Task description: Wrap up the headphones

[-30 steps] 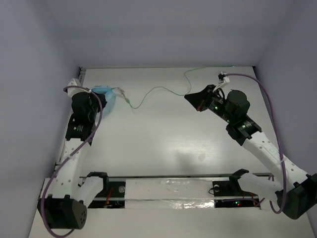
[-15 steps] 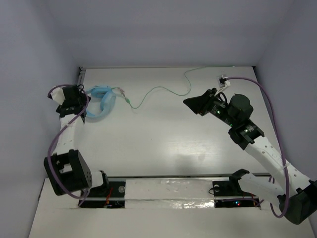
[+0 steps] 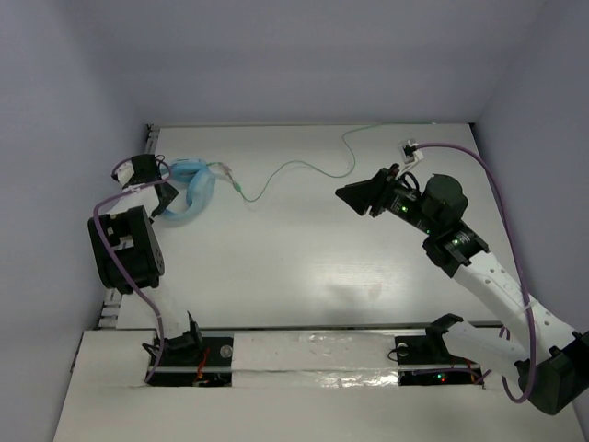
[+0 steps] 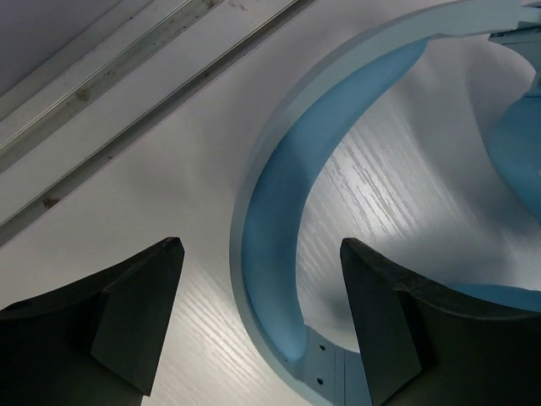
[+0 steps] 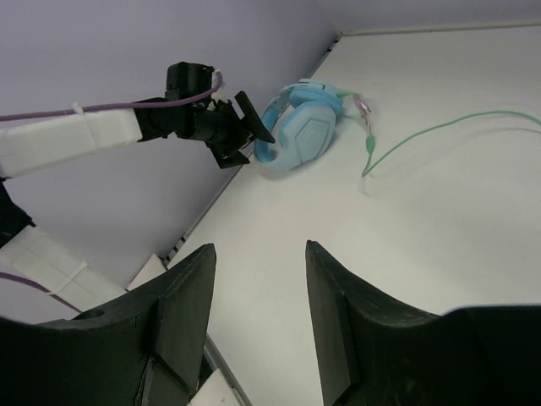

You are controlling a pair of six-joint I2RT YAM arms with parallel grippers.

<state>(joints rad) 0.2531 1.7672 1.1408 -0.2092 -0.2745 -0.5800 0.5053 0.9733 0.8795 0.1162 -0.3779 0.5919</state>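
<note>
— Headphones (image 3: 190,191) from above: where are they?
— At the far left of the desk (image 3: 294,276). They are light blue, and their thin green cable (image 3: 294,167) trails off to the right across the surface. The left hand (image 3: 166,187) sits just beside them. The right hand (image 3: 342,194) is well apart from them, spread and gripping nothing.
— And the left wrist view?
— The left hand (image 4: 259,249) is spread wide. Its fingers (image 4: 127,321) stand either side of the padded headband (image 4: 272,190) without touching it.
— Right wrist view?
— The right hand (image 5: 258,254) gapes with nothing in it. The headphones (image 5: 300,135) lie far ahead, with the left hand (image 5: 245,127) at their edge.
</note>
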